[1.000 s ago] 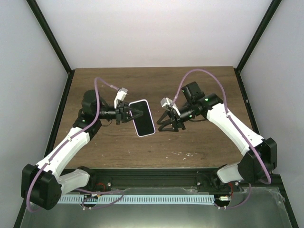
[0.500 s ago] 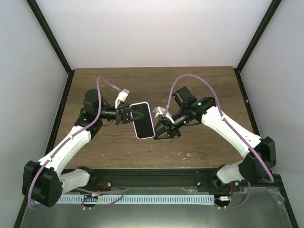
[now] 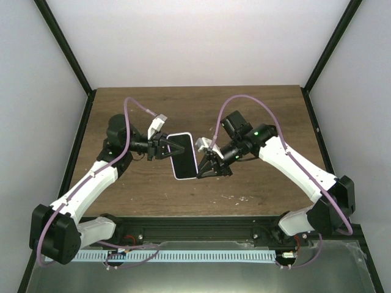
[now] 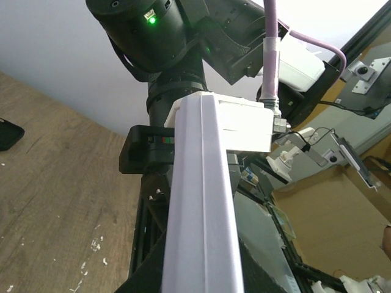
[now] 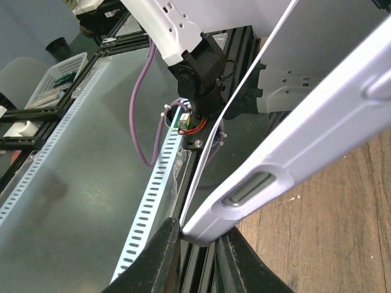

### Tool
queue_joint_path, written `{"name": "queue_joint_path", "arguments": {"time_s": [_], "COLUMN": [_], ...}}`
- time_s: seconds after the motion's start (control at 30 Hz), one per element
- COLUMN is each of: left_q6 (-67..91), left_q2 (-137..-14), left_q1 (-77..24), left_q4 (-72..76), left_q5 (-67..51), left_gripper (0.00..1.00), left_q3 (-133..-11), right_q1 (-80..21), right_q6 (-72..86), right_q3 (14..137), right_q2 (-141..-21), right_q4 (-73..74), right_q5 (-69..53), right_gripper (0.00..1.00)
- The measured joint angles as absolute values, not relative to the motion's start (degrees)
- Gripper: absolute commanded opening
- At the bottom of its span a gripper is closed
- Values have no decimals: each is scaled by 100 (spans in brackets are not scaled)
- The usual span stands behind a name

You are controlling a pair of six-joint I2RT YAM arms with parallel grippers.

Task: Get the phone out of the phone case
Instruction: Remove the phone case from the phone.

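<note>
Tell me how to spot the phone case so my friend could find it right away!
Look above the middle of the brown wooden table, where the two robot arms meet: the left hand and right hand hold one flat slab up between them. The phone case is the thin pale lilac-pink rim around that black phone, the only pale rounded-corner frame among black hands and white arms.

The left arm [image 3: 91,180] and right arm [image 3: 299,163] look alike: glossy white shells over the long links, with matte black joints and black bases at the table's [image 3: 256,110] near edge. A lilac cable [image 3: 126,122] arcs above each arm. Each wrist has a small white camera box [image 3: 157,121] behind a black pincer with tapering fingers: left pincer [image 3: 177,148], right pincer [image 3: 203,168]. A green light [image 4: 150,19] glows on the right arm's round black housing.
</note>
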State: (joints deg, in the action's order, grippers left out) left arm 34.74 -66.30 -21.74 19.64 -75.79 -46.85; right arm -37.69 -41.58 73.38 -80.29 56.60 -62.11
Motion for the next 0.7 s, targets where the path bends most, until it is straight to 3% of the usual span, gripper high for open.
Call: {"name": "queue_joint_path", "arguments": {"time_s": [0.7], "left_q6": [4836], "left_q2": [-7019], "left_q1": [-2156], "left_q4": [3297], "left_q5": [-8086], "left_gripper": [0], "left_q3": [-4676], "right_q1": [-4117], "right_q6": [-4311], "right_q3": [7426], "right_q2": [-7865], "right_q4": [5474], "right_q5": [-5505], "right_gripper": [8]}}
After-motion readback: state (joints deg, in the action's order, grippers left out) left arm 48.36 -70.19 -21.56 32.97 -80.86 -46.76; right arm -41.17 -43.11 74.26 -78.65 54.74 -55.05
